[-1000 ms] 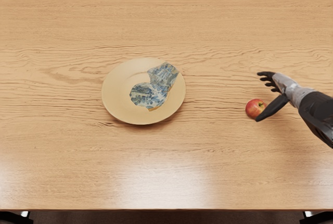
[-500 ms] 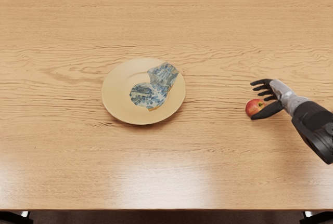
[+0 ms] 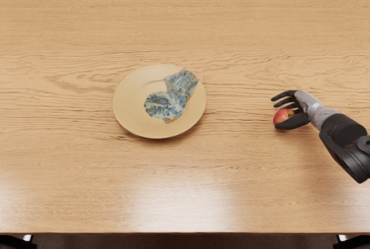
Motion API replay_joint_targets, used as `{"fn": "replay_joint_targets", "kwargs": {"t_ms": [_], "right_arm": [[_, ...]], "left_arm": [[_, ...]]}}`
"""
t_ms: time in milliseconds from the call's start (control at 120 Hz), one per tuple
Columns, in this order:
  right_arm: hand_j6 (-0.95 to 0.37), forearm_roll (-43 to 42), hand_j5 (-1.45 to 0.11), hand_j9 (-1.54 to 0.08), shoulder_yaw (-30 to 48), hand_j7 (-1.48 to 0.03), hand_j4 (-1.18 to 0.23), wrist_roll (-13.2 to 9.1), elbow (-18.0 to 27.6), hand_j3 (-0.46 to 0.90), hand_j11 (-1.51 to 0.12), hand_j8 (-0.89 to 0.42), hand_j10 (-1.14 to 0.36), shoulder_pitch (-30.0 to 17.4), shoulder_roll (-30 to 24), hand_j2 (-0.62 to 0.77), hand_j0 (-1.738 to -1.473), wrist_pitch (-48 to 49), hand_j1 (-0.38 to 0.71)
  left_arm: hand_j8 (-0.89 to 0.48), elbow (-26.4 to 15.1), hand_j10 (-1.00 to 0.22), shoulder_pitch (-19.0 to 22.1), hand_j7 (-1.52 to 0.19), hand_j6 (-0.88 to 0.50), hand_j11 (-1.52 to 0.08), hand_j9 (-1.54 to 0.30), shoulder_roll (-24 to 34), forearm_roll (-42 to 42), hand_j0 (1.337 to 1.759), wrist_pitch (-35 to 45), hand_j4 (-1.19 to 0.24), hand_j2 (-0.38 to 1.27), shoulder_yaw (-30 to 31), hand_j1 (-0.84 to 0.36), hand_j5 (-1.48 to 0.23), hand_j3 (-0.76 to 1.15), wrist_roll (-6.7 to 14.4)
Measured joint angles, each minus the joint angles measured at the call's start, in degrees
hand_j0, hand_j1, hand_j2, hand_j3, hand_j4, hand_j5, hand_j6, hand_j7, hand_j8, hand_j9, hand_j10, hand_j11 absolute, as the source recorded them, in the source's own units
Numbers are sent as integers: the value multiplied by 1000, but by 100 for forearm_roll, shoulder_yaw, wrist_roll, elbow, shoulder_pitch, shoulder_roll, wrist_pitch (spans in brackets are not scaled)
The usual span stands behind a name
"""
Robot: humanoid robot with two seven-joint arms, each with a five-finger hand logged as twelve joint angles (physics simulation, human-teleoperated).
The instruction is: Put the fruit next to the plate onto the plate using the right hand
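Observation:
A small red apple (image 3: pixel 282 116) lies on the wooden table, well to the right of the tan plate (image 3: pixel 125 103). My right hand (image 3: pixel 285 110) reaches in from the right edge and cups the apple. Its dark fingers (image 3: pixel 281 95) arch over the apple's far side and its thumb (image 3: pixel 292 124) lies along the near side. The fingers are still spread, so the hand is open, and the apple rests on the table. The left arm is out of view.
A blue-and-white patterned patch (image 3: pixel 171 97) covers the right half of the plate. The wooden table (image 3: pixel 243 179) stretches across the whole view, with an orange wall behind its far edge.
My right hand has lowered and slid left over the second, from beside the apple to cupping it, thumb under and fingers over. The apple and plate have not moved.

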Motion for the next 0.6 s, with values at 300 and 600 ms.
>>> {"fn": "replay_joint_targets", "kwargs": {"t_ms": [300,600], "right_arm": [[-508,25,-669,-669,38,-661,-503,-79,6,0,-665,-448,-463,43,-24,1,-1657,68,219],[-518,70,-680,-682,78,-674,-514,-229,8,0,-675,-443,-460,234,8,12,-1657,239,224]], "left_arm": [[-7,-2,-7,0,-9,-7,-9,-9,0,0,1658,0,-7,2,0,341,-9,0,0],[-7,-1,-7,0,-9,-7,-9,-9,0,0,1658,0,-7,2,0,341,-9,0,0]]}}
